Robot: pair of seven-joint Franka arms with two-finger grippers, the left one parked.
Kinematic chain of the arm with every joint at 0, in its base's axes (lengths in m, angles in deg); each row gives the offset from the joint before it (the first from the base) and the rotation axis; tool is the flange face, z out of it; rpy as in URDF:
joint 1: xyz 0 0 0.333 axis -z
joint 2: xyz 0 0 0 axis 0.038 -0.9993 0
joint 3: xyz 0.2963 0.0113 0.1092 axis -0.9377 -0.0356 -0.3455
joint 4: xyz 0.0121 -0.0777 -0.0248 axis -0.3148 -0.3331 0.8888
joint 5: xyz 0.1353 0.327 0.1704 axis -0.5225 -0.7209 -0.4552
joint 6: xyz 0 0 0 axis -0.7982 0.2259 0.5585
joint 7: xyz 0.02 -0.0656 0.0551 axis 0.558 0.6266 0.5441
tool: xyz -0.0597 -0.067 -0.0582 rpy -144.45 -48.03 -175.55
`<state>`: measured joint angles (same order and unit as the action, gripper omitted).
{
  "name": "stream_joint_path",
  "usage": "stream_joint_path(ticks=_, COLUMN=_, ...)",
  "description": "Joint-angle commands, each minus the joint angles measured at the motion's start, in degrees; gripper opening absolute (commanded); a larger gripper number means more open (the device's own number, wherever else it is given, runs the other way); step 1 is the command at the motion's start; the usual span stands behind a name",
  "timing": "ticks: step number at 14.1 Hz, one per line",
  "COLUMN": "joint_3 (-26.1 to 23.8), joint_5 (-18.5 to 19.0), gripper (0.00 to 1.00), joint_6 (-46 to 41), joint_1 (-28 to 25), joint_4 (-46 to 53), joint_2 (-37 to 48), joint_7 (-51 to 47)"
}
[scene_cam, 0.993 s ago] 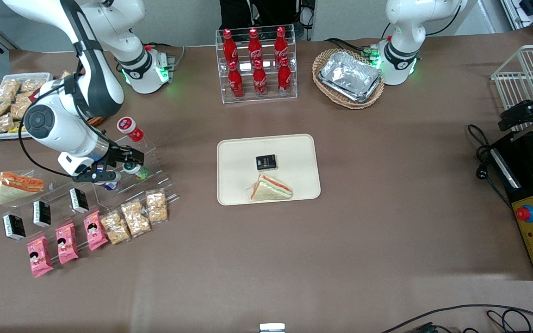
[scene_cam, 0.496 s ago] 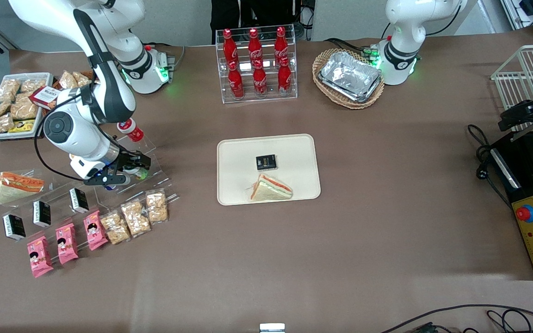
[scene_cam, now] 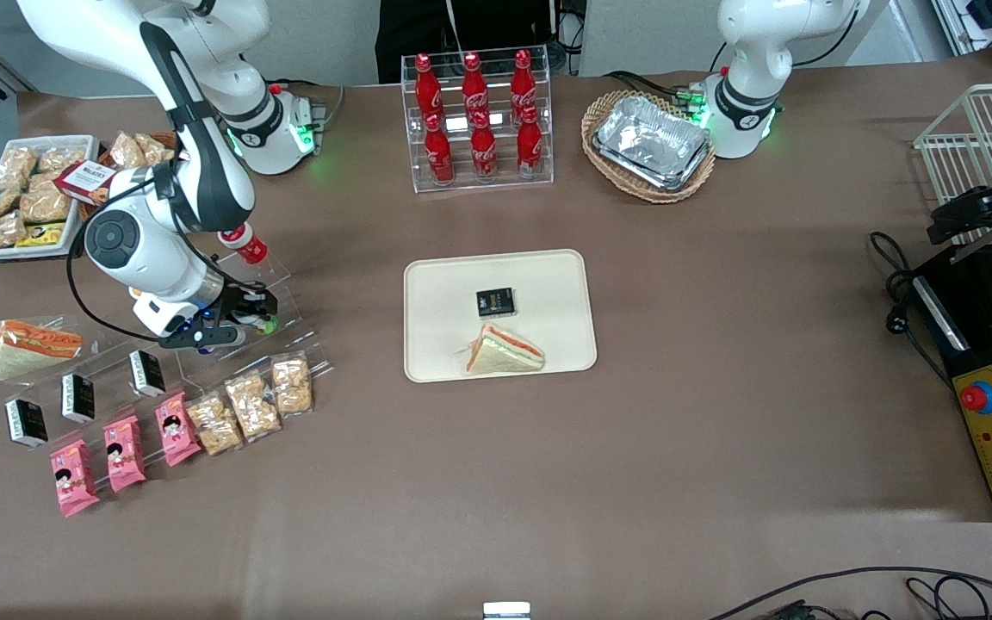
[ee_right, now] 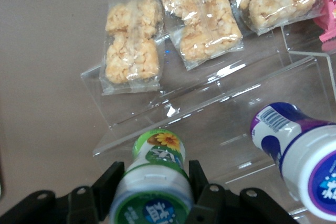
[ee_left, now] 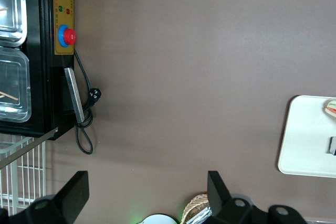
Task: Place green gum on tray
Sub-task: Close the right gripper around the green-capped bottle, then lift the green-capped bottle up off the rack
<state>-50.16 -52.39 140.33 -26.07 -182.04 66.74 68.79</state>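
The green gum (ee_right: 152, 182), a small bottle with a green-rimmed white cap and a green-yellow body, lies on the clear acrylic stand (ee_right: 210, 114). My right gripper (ee_right: 156, 169) has a black finger pressed against each side of its cap. In the front view the gripper (scene_cam: 251, 317) sits over the stand at the working arm's end of the table, and only a green sliver of the gum (scene_cam: 265, 325) shows. The cream tray (scene_cam: 444, 284) lies mid-table, toward the parked arm from the stand.
A sandwich (scene_cam: 503, 351) and a black packet (scene_cam: 494, 301) lie on the tray. A blue-capped bottle (ee_right: 299, 150) lies beside the gum, and a red-capped one (scene_cam: 242, 243) sits higher on the stand. Snack packets (scene_cam: 251, 405) lie nearer the camera. A cola rack (scene_cam: 477, 120) stands farther back.
Over the last second the right arm lowered toward the gum until its fingers straddled the cap. In the last half second it has barely shifted.
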Motion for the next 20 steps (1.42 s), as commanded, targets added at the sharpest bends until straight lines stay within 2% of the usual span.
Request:
stream_joint_path(ticks=1, joint_3=0.76, joint_5=0.95, gripper=0.29, joint_6=0.97, joint_1=0.73, joint_4=0.04, joint_2=0.33, joint_7=5.45)
stream_joint_path(ticks=3, joint_3=0.94, joint_5=0.95, gripper=0.28, joint_6=-0.08, joint_1=0.91, joint_4=1.53, joint_2=0.76, joint_7=6.26)
stream_joint_path(ticks=4, joint_3=0.94, joint_5=0.95, gripper=0.28, joint_6=-3.22, joint_1=0.82, joint_4=3.45, joint_2=1.29, joint_7=6.26)
stream_joint_path(ticks=9, joint_3=1.90, joint_5=0.95, gripper=0.28, joint_6=-25.79, joint_1=0.91, joint_4=20.22, joint_2=0.86, joint_7=6.18)
stream_joint_path(ticks=15, joint_3=3.75, joint_5=0.95, gripper=0.28, joint_6=-48.92, joint_1=1.26, joint_4=41.67, joint_2=-1.42, joint_7=6.26)
stream_joint_path(ticks=17, joint_3=4.10, joint_5=0.60, gripper=0.28, joint_6=-52.37, joint_1=1.26, joint_4=45.12, joint_2=-2.66, joint_7=6.18)
stream_joint_path(ticks=20, joint_3=3.66, joint_5=-0.01, gripper=0.28, joint_6=-52.47, joint_1=0.30, joint_4=44.61, joint_2=-2.57, joint_7=3.47)
